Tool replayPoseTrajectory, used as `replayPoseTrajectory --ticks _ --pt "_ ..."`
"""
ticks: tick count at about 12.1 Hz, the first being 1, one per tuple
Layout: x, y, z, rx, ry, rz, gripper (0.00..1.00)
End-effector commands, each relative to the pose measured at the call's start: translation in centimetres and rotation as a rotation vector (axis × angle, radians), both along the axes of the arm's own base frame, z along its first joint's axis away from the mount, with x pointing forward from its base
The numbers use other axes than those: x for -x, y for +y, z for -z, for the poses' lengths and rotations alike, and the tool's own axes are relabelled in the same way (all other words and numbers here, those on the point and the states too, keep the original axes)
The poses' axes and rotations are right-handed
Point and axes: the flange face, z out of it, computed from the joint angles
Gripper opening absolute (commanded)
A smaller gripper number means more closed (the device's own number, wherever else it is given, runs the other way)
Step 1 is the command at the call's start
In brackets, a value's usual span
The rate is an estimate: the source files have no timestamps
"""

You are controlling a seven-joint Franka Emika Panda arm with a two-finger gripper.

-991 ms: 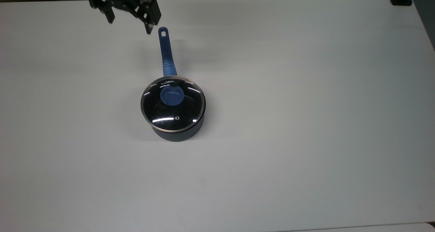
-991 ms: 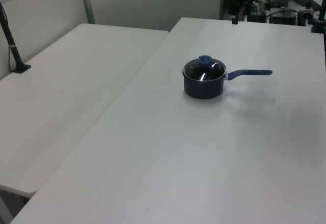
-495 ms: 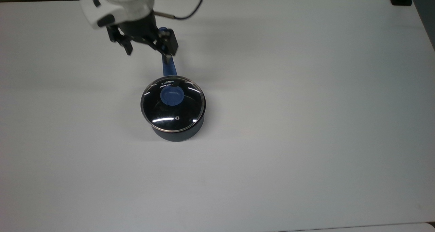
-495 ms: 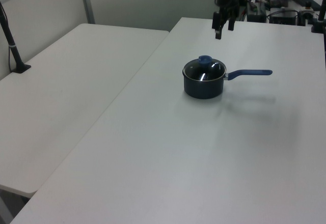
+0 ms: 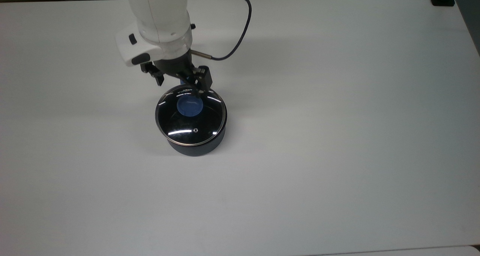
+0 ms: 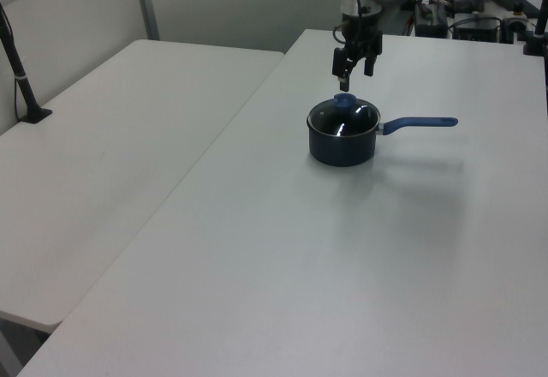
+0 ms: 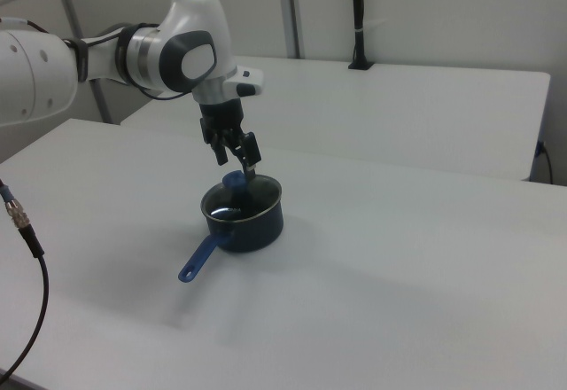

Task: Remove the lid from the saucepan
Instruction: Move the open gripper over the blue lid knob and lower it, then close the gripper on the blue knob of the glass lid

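Glass lid (image 5: 191,115) on saucepan (image 5: 198,145) sits just below parted jaws.

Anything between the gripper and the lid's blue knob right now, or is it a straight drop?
Nothing lies between them. In the left view the open gripper hangs above the knob of the lid, with only air in the gap; the right view shows the same.

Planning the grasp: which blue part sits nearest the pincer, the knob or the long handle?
The knob at the lid's centre; the pincer hangs above it, away from the handle.
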Motion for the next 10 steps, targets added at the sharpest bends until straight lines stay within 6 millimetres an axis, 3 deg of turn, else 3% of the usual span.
replayPoseTrajectory --ticks 1,3,9,10 --pt "-1.4 1.1 1.6 0.019 -0.032 -0.002 1.0" --pt "-1.9 2.1 3.0 0.028 -0.03 -0.019 1.0" --pt "-2.4 3.1 4.3 0.032 -0.025 -0.037 1.0" --pt "-2.4 3.1 4.3 0.035 -0.025 -0.038 0.94"
